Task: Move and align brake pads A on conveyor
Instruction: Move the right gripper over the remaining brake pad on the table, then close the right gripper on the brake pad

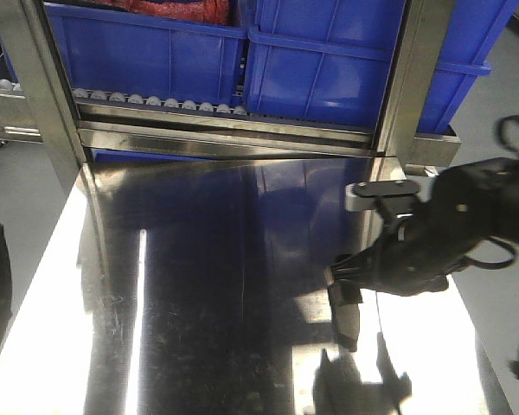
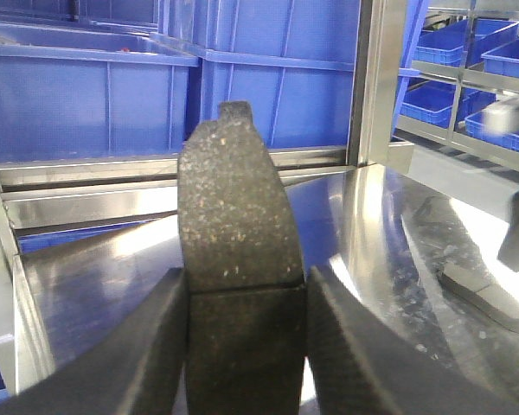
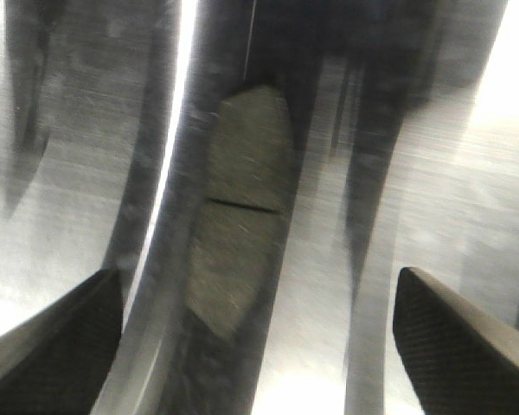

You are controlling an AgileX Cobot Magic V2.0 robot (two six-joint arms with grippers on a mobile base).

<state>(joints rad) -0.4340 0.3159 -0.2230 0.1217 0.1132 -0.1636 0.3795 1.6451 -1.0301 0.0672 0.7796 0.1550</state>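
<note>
Clamped upright between the two black ribbed fingers point(image 2: 156, 346) of the left gripper point(image 2: 246, 290): one brake pad point(image 2: 236, 216), dark grey, speckled, curved. Thin groove across its middle sitting right at the fingertips. Upper half and small top tab standing clear above the jaws, lower half pinched between them. Jaws narrow, pressed onto the pad's two long edges. Pad held off the steel table point(image 2: 389, 233), with bare steel below and beyond the jaws. Off to one side of those jaws, well apart, flat on the same table: second brake pad point(image 2: 486, 298), with a blurred dark shape just above it, too smeared to name. From the right wrist, second brake pad point(image 3: 242, 207) flat on the brushed steel, lengthwise and roughly midway between the two fingers point(image 3: 65, 341) of the right gripper point(image 3: 258, 285), touching neither. Jaws wide, gripping nothing. Height above the pad not readable through the blur. From the front, right arm point(image 1: 476, 216) reaching in over the table's side, dark pad point(image 1: 347, 316) directly under its tip. Beyond the jaws, at the table's far edge: roller rack point(image 1: 156, 105) carrying blue bins point(image 1: 147, 52).
</note>
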